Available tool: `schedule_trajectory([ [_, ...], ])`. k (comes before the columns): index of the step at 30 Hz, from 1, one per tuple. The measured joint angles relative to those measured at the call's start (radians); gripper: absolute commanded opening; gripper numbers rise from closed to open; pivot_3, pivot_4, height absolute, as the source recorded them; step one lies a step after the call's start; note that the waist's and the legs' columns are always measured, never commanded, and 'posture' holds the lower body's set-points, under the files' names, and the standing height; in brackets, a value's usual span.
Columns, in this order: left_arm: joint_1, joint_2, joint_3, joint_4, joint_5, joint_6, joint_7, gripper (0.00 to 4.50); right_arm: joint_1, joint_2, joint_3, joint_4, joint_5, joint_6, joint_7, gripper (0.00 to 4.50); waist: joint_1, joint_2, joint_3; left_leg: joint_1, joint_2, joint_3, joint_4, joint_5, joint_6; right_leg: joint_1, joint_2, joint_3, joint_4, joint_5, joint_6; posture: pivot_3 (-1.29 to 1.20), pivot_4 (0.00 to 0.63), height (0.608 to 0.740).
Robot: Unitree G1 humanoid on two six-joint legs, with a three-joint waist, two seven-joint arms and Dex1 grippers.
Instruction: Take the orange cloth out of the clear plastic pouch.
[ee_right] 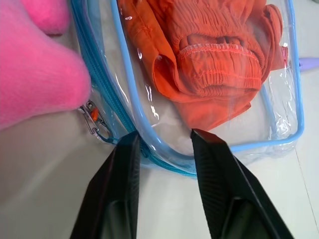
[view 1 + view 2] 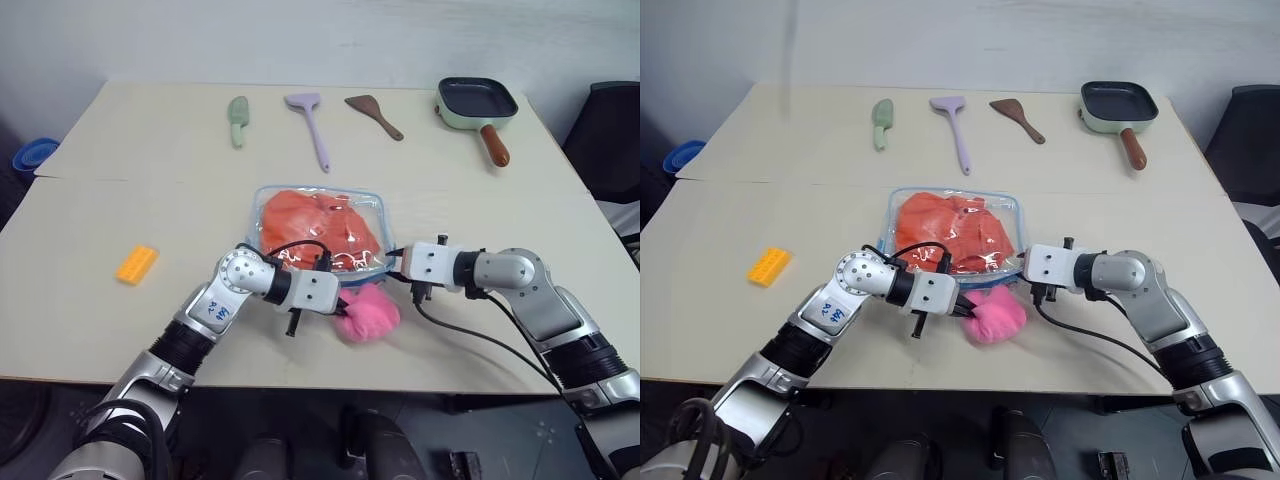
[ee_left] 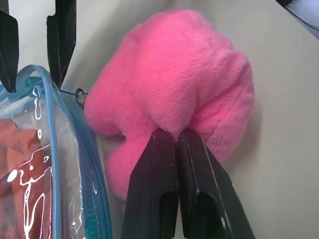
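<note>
Orange gathered-hem cloth (image 1: 214,59) lies sealed inside the clear blue-trimmed plastic pouch (image 2: 372,205) on the counter (image 2: 120,190). My right hand (image 1: 164,137), fingers spread, straddles its near zipper edge. My left hand (image 3: 178,133), pressed together, noses the pink fuzzy plush (image 3: 174,84) beside it.

Soft, even light is falling across the bench (image 2: 90,200), glare is glinting off the clear plastic pouch (image 1: 279,124), and only faint shadows are showing.
</note>
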Motion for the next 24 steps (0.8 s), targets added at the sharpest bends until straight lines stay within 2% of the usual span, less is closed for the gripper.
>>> schedule_trajectory([
  [3, 0.004, 0.003, 0.001, -0.003, 0.0, 0.0, 0.003, 0.0, -0.006, 0.0, 0.0, 0.012, -0.015, -0.027, 0.02, 0.08, 0.0, 0.0, 0.0, 0.0, 0.0, 0.0, 0.0, 0.0, 0.0, 0.0, 0.0, 0.0, 0.0, 0.0, 0.0, 0.0, 0.15, 0.74],
  [4, 0.005, 0.005, 0.001, -0.003, 0.0, -0.002, 0.004, 0.0, -0.008, 0.0, 0.0, 0.012, -0.018, -0.031, 0.027, 0.01, 0.0, 0.0, 0.0, 0.0, 0.0, 0.0, 0.0, 0.0, 0.0, 0.0, 0.0, 0.0, 0.0, 0.0, 0.0, 0.0, 0.15, 0.74],
  [24, 0.032, 0.031, 0.017, -0.006, 0.0, -0.036, 0.02, 0.0, -0.021, -0.004, -0.007, 0.027, -0.012, -0.059, 0.121, 0.01, -0.001, 0.0, 0.0, 0.0, 0.0, 0.0, 0.0, 0.0, 0.0, 0.0, 0.0, 0.0, -0.001, 0.0, 0.0, 0.0, 0.15, 0.74],
])
